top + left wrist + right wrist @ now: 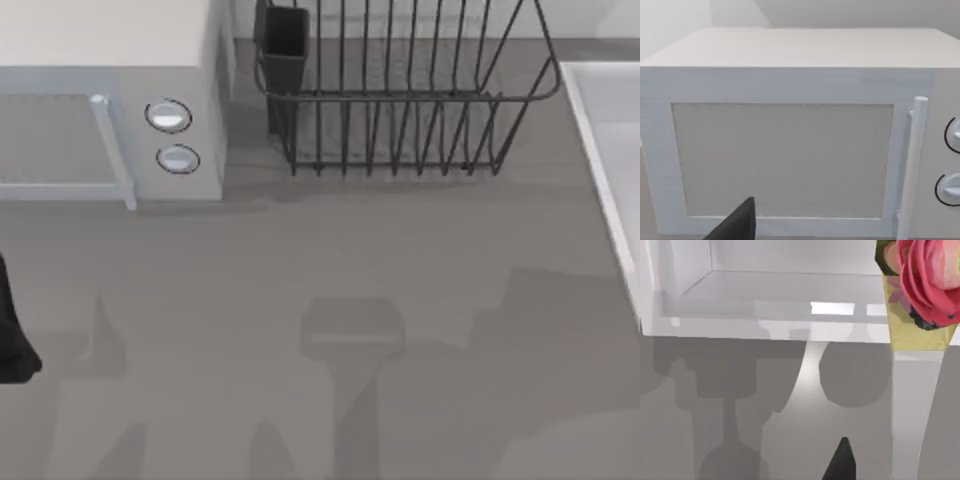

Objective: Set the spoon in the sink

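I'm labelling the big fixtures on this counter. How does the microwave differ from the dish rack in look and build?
The microwave is a solid white box with closed faces; the dish rack is dark open wire that the counter shows through. The microwave carries a bar handle and two round knobs; the dish rack carries a dark cup-like holder at one end. The microwave sits at the top view's left, the dish rack near the middle. Both stand on the grey counter.

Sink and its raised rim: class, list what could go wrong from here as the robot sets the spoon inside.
1. The raised rim of the sink lies between the right tool and the basin; a low approach might clip it.
2. The red-and-yellow item, a flower, shows right at the rim and could get in the way.
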You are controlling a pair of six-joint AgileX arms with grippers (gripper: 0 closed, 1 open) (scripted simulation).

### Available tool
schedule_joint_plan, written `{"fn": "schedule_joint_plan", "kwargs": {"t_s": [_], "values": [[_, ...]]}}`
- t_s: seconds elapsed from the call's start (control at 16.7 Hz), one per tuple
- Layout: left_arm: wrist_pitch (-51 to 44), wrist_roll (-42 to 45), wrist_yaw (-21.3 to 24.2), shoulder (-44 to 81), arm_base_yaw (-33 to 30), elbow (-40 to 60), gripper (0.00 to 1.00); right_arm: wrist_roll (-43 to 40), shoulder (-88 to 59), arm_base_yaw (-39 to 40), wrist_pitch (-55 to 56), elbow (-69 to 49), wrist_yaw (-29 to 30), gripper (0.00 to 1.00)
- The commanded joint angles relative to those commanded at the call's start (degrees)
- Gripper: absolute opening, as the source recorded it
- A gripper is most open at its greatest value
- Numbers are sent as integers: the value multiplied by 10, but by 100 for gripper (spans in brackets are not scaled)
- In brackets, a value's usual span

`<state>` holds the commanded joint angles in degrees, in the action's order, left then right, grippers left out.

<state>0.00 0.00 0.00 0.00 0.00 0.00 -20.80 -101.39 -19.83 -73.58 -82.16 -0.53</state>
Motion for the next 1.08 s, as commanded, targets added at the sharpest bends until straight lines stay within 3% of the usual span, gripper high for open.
{"fn": "schedule_joint_plan", "kwargs": {"t_s": [0.66,0.9,1.08], "values": [[0,0,0,0,0,0,100,86,-443,81,-200,-658,7,0],[0,0,0,0,0,0,100,110,-532,104,-230,-798,11,0],[0,0,0,0,0,0,100,119,-557,112,-237,-840,13,0]]}}
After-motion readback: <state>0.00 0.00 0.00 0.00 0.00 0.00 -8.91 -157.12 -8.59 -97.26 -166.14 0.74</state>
